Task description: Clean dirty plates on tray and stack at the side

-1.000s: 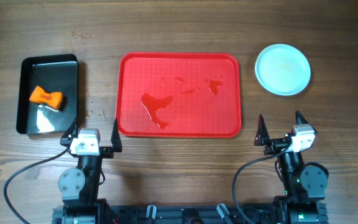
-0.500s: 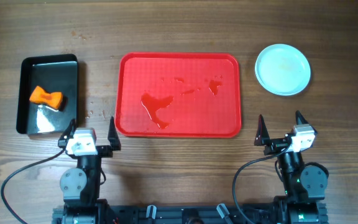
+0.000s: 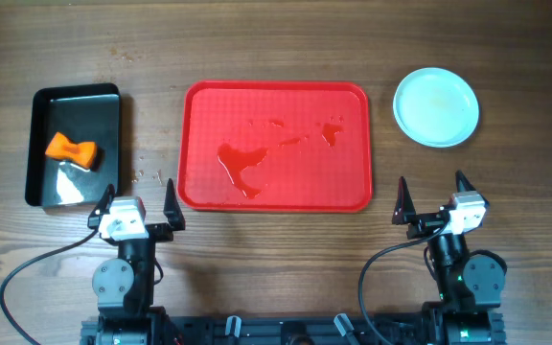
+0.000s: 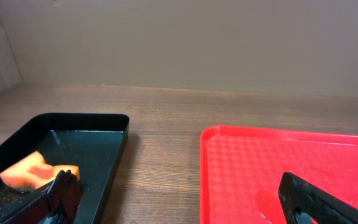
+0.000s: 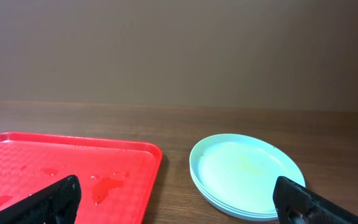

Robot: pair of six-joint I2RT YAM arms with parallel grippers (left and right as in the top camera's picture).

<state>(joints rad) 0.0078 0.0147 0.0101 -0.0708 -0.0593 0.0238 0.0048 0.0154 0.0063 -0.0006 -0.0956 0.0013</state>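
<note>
The red tray [image 3: 209, 115] lies in the middle of the table with no plates on it, only water puddles [image 3: 241, 165]. To its right, on the wood, the pale mint plates [image 3: 436, 106] sit in one stack, and the right wrist view shows their layered rims [image 5: 247, 171] and a faint yellowish tinge on the top plate. My left gripper [image 3: 138, 197] is open near the tray's front left corner. My right gripper [image 3: 431, 190] is open in front of the stack, well short of it. Both hold nothing.
A glossy black tray [image 3: 41, 115] at the left holds an orange sponge [image 3: 71, 150] and some water. In the left wrist view a strip of bare wood separates the black tray [image 4: 114, 155] from the red tray [image 4: 278, 149].
My left gripper has shifted slightly to the left. The right arm, tray and plates have not moved.
</note>
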